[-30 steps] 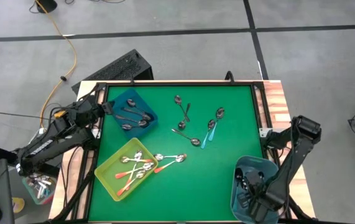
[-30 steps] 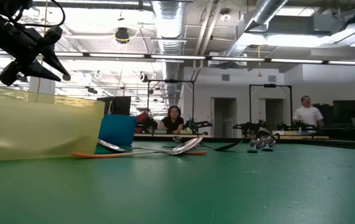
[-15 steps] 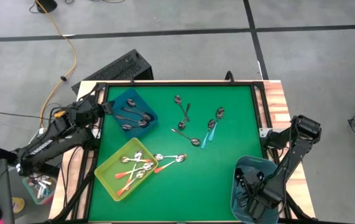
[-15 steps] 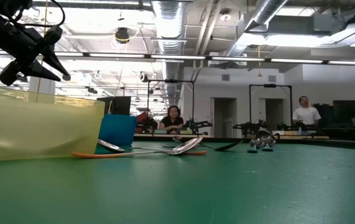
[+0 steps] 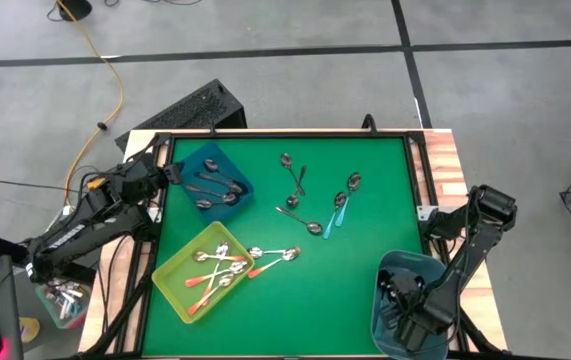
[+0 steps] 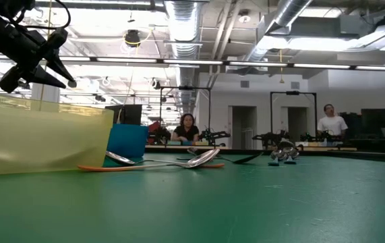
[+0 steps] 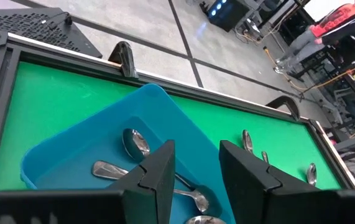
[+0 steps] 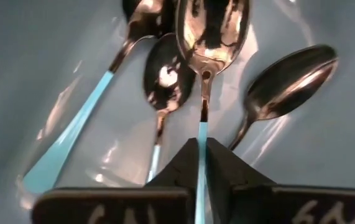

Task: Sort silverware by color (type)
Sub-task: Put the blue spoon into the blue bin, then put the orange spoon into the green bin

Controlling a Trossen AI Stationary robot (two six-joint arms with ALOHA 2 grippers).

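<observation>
Spoons (image 5: 317, 203) mid-table, between three bins (image 5: 178, 278).

I see a green table (image 5: 345, 270), a yellow bin (image 5: 170, 280) with orange-handled spoons (image 5: 215, 272), a blue bin (image 5: 240, 178), and a teal bin (image 5: 383, 275) holding blue-handled spoons (image 8: 165, 93).

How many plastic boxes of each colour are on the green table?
Blue square plastic box: 1
Yellow-green square plastic box: 1
Grey-teal plastic box: 1
Total: 3 boxes
</observation>
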